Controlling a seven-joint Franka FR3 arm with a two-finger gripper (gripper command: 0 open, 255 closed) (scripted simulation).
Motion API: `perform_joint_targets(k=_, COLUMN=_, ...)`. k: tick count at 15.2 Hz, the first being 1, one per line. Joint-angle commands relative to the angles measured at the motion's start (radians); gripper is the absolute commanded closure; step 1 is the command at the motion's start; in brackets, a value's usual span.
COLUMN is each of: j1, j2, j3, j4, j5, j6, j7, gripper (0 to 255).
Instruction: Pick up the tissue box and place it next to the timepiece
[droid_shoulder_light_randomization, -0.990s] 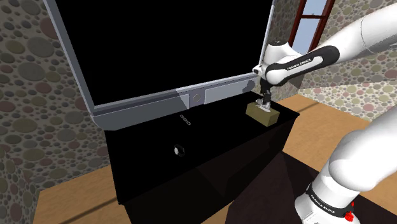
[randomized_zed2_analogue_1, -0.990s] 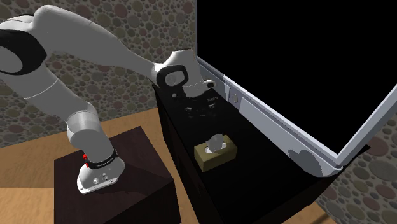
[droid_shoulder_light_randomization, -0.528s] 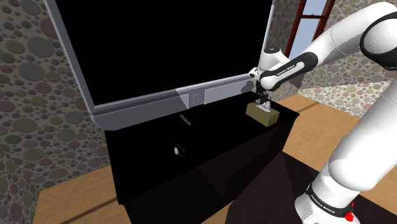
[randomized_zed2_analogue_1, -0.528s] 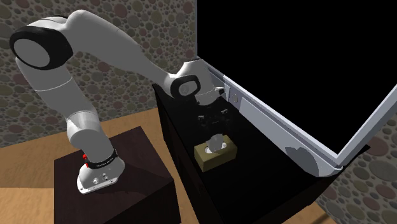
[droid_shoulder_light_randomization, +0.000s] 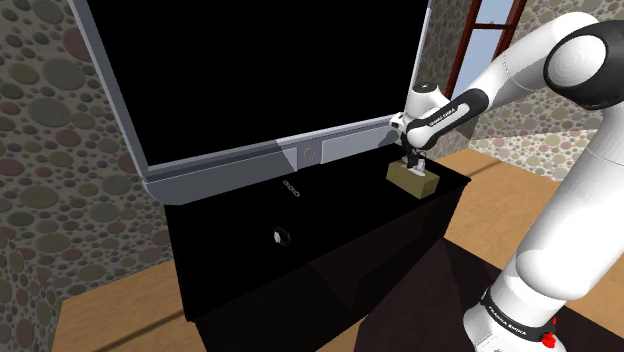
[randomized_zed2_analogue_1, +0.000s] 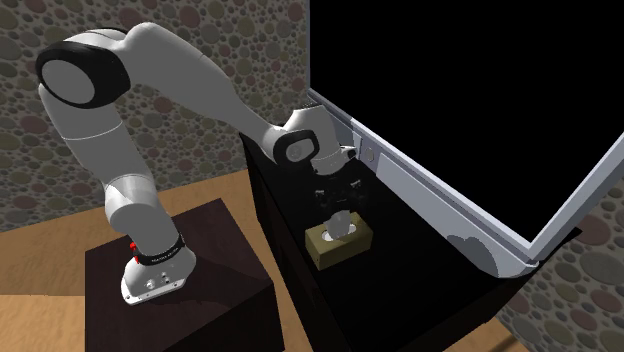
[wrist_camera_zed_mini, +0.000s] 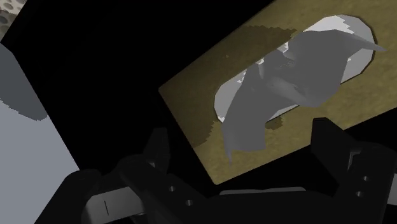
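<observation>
Step in hand: the approach to the pick, as I judge it. The box is not grasped and sits on its surface.
Gripper: the black gripper (droid_shoulder_light_randomization: 412, 160) hangs just above the box at the right of the shoulder view, and at the centre of the second exterior view (randomized_zed2_analogue_1: 335, 200). In the wrist view (wrist_camera_zed_mini: 238, 133) its fingers stand apart and clasp nothing.
Tissue box: the olive-tan tissue box (droid_shoulder_light_randomization: 412, 183) rests on the black cabinet (droid_shoulder_light_randomization: 330, 235), close under the lower corner of the television (droid_shoulder_light_randomization: 250, 70). The second exterior view shows it at centre (randomized_zed2_analogue_1: 322, 250).
Tissue: a grey tissue (wrist_camera_zed_mini: 280, 70) sticks up through the oval slot in the top of the box (wrist_camera_zed_mini: 191, 95) and lies between the two fingers.
Finger placement: one finger (wrist_camera_zed_mini: 156, 146) shows over the black cabinet top off the box's short end. The other (wrist_camera_zed_mini: 324, 137) shows in front of the box's top face.
Timepiece: a small round thing (droid_shoulder_light_randomization: 281, 236), probably the timepiece, lies on the cabinet top at centre frame in the shoulder view, well apart from the box.
Next move: the hand likely needs to shift or turn until both fingers clear the box's sides. It would then lower and close on the cardboard rather than on the loose tissue.
After that: lift and carry toward the shoulder view's left, then set the box down beside the round thing.
</observation>
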Motion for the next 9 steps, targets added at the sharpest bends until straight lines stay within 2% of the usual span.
perform_joint_targets(k=1, j1=0.000, j2=0.001, j3=0.000, j4=0.000, j5=0.000, j6=0.001, j7=0.000, gripper=0)
perform_joint_targets(k=4, j1=0.000, j2=0.001, j3=0.000, j4=0.000, j5=0.000, j6=0.001, j7=0.000, gripper=0)
perform_joint_targets(k=5, j1=0.000, j2=0.001, j3=0.000, j4=0.000, j5=0.000, j6=0.001, j7=0.000, gripper=255)
perform_joint_targets(k=9, j1=0.000, j2=0.003, j3=0.000, j4=0.002, j5=0.002, j6=0.001, j7=-0.001, gripper=255)
